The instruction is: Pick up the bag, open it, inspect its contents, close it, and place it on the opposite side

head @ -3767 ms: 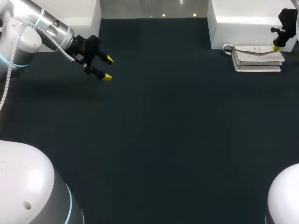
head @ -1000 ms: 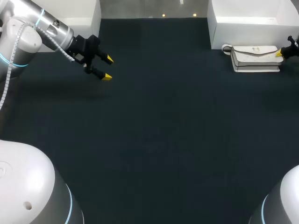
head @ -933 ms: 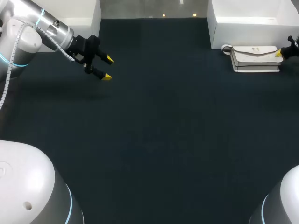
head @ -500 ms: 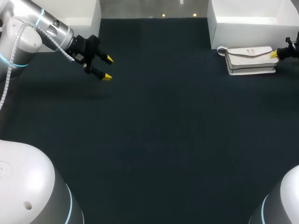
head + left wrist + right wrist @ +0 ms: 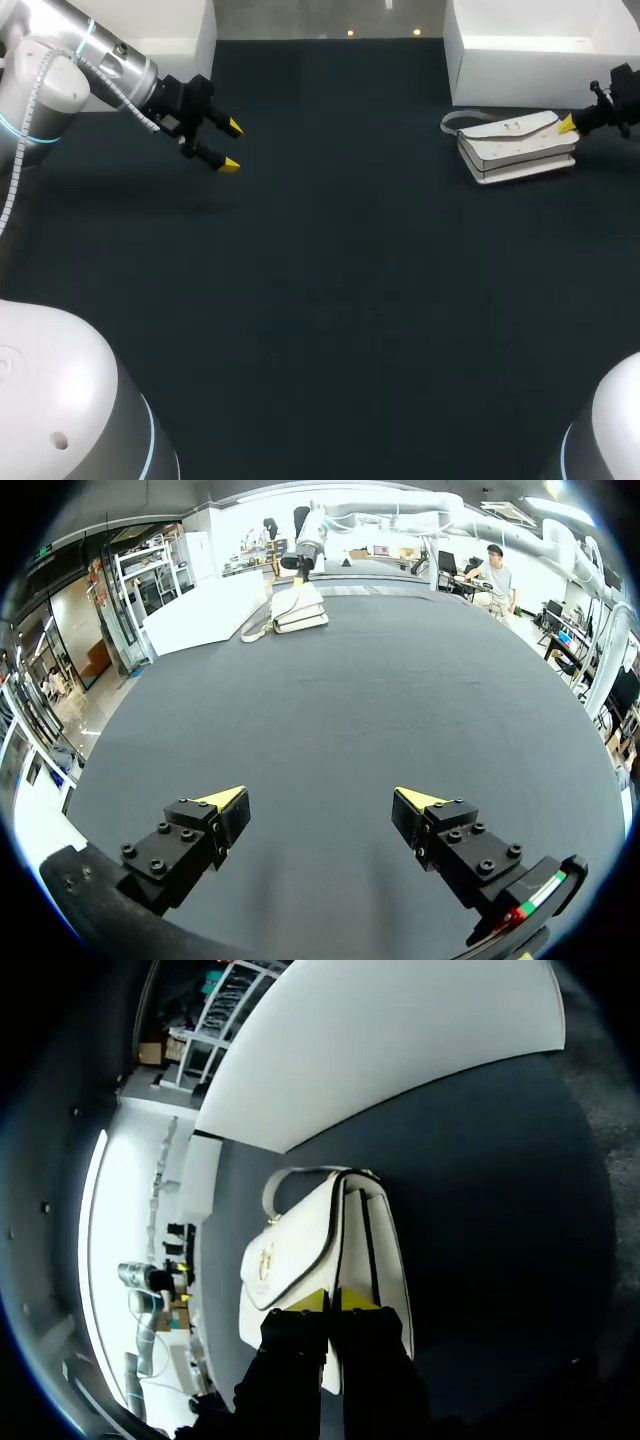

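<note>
While the right gripper (image 5: 567, 124) pinches the bag (image 5: 517, 146), lying at 2 o'clock on the table (image 5: 330, 300), a slow, level pull looks wise lest that thin hold slip; the left gripper (image 5: 230, 146) hangs spread and empty at 10 o'clock.

Place: robot lab test bench.
Table (image 5: 330, 300): wide, covered in dark matting.
Table's far corners: plain white boxes (image 5: 530, 50).
Table's left edge: white left arm (image 5: 60, 70) reaching over.
</note>
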Controlling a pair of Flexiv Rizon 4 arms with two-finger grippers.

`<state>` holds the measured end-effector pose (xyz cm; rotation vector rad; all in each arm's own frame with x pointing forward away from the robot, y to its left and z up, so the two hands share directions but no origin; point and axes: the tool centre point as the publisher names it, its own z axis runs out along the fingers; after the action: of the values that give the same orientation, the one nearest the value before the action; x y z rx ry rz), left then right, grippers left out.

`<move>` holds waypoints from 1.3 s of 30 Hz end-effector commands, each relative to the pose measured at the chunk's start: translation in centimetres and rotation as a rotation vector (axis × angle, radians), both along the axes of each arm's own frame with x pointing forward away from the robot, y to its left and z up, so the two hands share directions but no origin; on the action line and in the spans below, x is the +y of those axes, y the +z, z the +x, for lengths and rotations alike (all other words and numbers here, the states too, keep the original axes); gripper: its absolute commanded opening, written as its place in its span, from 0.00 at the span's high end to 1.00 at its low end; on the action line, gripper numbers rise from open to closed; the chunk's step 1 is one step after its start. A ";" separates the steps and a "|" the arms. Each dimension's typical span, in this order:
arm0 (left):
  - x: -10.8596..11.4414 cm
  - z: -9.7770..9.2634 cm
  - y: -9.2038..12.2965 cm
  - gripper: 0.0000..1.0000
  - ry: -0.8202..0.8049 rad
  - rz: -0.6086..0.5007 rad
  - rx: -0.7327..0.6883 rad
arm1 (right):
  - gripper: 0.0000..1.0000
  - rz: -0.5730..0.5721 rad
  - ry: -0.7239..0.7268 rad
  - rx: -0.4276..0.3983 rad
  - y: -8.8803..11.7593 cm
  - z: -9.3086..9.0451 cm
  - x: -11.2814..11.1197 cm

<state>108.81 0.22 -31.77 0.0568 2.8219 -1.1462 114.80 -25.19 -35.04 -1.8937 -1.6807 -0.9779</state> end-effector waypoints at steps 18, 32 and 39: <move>0.0 0.0 -0.1 0.00 0.000 -0.003 -0.002 | 1.00 0.031 0.085 0.107 0.6 -0.2 1.6; 0.0 0.0 -0.1 0.00 0.000 -0.003 -0.002 | 1.00 0.184 -0.141 -0.098 0.0 -6.2 7.7; 0.0 0.0 -0.1 0.00 0.000 -0.003 -0.002 | 1.00 0.160 -0.194 -0.120 -0.5 -8.0 10.2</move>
<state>108.82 0.21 -31.78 0.0569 2.8220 -1.1462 108.74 -16.49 -35.85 -1.6956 -1.5374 -0.9978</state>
